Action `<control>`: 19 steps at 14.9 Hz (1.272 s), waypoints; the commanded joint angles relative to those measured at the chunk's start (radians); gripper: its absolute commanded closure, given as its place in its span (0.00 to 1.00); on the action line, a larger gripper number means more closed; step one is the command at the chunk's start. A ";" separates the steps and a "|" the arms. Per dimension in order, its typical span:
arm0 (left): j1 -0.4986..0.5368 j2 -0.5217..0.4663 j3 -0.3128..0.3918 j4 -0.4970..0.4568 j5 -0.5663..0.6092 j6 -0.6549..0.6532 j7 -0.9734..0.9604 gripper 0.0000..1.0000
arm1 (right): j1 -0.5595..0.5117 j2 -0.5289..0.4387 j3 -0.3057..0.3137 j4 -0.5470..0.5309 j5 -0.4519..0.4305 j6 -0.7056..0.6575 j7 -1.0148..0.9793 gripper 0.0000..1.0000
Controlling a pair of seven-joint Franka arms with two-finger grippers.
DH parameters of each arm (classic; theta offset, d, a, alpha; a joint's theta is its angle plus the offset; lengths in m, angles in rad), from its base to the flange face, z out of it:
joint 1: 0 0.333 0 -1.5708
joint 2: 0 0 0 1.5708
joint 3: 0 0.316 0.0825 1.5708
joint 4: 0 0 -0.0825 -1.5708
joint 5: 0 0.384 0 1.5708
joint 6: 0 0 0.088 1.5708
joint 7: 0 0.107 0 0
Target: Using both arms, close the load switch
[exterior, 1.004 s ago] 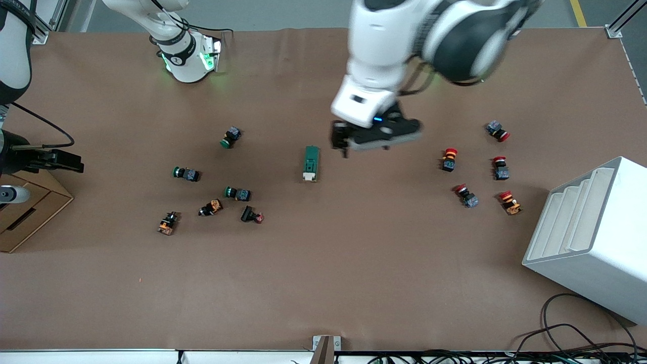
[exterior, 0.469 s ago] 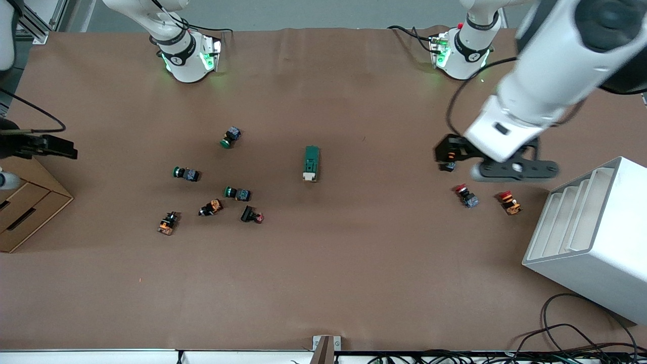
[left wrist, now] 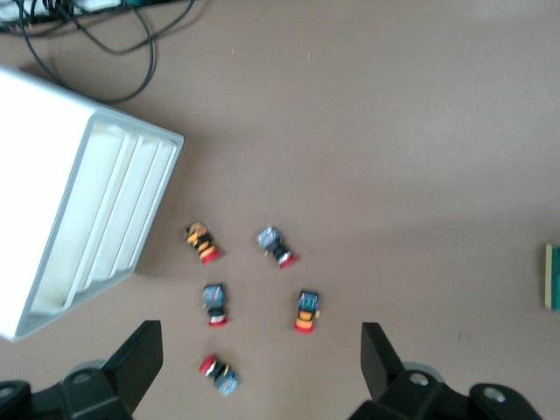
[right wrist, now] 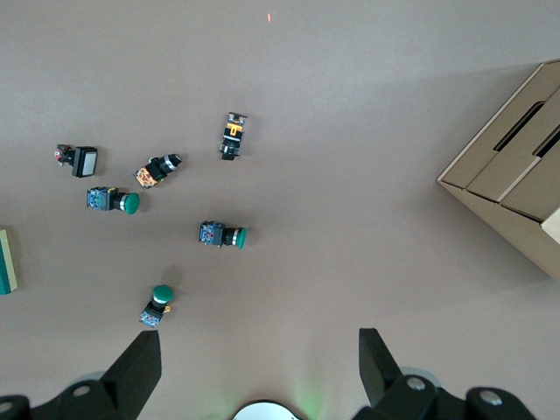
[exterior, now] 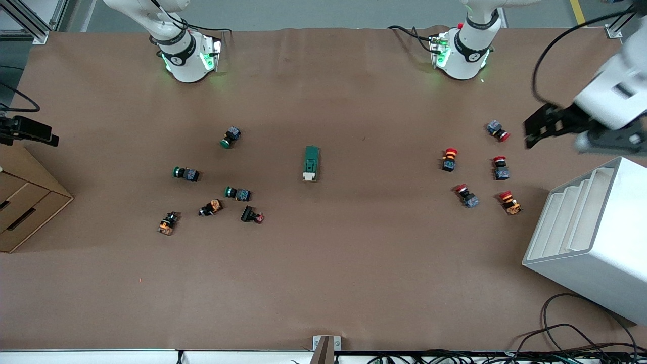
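The left gripper (exterior: pixel 537 127) hung in the air over the table's edge at the left arm's end, its two black fingers (left wrist: pixel 140 359) spread wide apart with nothing between them. The right gripper (exterior: pixel 30 132) hung over the edge at the right arm's end, above the cardboard box (exterior: pixel 22 202); its wedge-shaped black fingers (right wrist: pixel 136 372) were likewise spread, holding nothing.

The load switch (exterior: pixel 311 163) lay flat near the middle of the brown paper-covered table (exterior: pixel 323 283), well apart from both grippers: a slim dark-green rectangular block with its white lever piece at the end nearer the front camera. Whether that lever was seated shut could not be told at this range.

Toward the left arm's end, five red-capped push buttons (exterior: pixel 499 168) lay scattered on their sides, small round caps on boxy dark bodies. Just beside them, at the corner nearer the camera, stood a smooth white rack (exterior: pixel 591 237) with ribbed slots. Toward the right arm's end lay the green-capped push buttons (exterior: pixel 186 173) and a few orange-bodied ones (exterior: pixel 167 223), loosely clustered.
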 commanded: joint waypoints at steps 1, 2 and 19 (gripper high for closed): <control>-0.025 -0.085 0.074 -0.097 -0.048 0.000 0.043 0.00 | -0.008 -0.075 0.017 -0.078 0.006 0.007 -0.009 0.00; -0.025 -0.100 0.074 -0.108 -0.048 -0.016 0.041 0.00 | -0.010 -0.088 0.017 -0.092 0.007 0.009 -0.009 0.00; -0.026 -0.185 0.099 -0.183 -0.039 -0.045 0.023 0.00 | 0.036 -0.191 0.020 -0.159 0.011 0.004 0.069 0.00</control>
